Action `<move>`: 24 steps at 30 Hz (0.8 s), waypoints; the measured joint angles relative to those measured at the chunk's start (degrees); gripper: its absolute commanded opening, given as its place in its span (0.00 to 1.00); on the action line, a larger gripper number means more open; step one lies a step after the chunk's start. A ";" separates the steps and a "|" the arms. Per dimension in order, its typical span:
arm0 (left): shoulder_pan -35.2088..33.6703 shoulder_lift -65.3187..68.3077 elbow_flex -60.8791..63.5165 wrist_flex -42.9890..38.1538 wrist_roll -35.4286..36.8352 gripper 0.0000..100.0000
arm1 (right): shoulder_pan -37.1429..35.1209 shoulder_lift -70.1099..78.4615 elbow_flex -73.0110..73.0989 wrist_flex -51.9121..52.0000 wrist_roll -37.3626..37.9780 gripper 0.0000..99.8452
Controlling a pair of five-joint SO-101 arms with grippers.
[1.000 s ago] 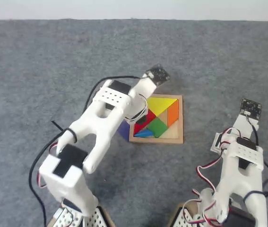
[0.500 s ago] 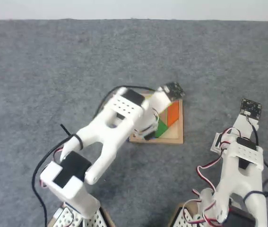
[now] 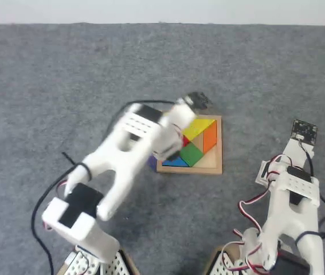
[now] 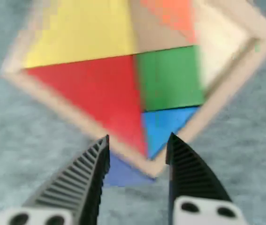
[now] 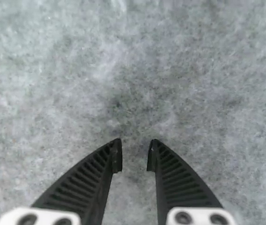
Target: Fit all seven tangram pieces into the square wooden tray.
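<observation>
The square wooden tray (image 3: 217, 167) lies mid-table holding yellow (image 3: 198, 128), orange (image 3: 210, 137), green (image 3: 192, 153) and blue (image 3: 175, 162) pieces. A red triangle (image 4: 95, 89) fills its left part, and a triangle of bare wood (image 4: 219, 47) shows in the near-right corner. A purple piece (image 3: 151, 162) lies on the carpet just outside the tray's near-left corner. My left gripper (image 4: 137, 145) hangs open above that corner, the purple piece (image 4: 123, 174) below its fingers. My right gripper (image 5: 133, 152) is slightly open over bare carpet, holding nothing.
Grey carpet (image 3: 65, 74) covers the table around the tray. The left arm (image 3: 128, 149) stretches over the tray's left edge and hides part of it. The right arm (image 3: 288, 195) stands at the near right, apart from the tray.
The left arm shifted slightly right over the tray half a second ago and has now come partly back. The right arm has kept still.
</observation>
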 measured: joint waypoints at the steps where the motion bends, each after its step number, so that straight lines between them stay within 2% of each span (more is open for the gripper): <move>1: -1.85 -0.18 -0.35 0.00 0.26 0.19 | 0.44 0.00 0.00 0.00 0.00 0.10; 6: -13.71 -0.18 -0.35 0.00 6.15 0.19 | 1.58 0.00 0.00 0.00 0.00 0.10; 8: -15.91 -0.18 0.88 0.00 6.59 0.22 | 1.58 0.00 0.00 0.00 0.00 0.10; 12: -16.18 -0.18 4.04 -0.44 6.68 0.28 | 1.58 0.00 0.00 0.00 0.00 0.10; 20: -16.35 -1.58 11.78 -9.67 4.04 0.28 | 1.58 0.00 0.00 0.00 0.00 0.10; 24: -16.18 -2.11 12.40 -10.99 1.41 0.29 | 1.58 0.00 0.00 0.00 0.00 0.10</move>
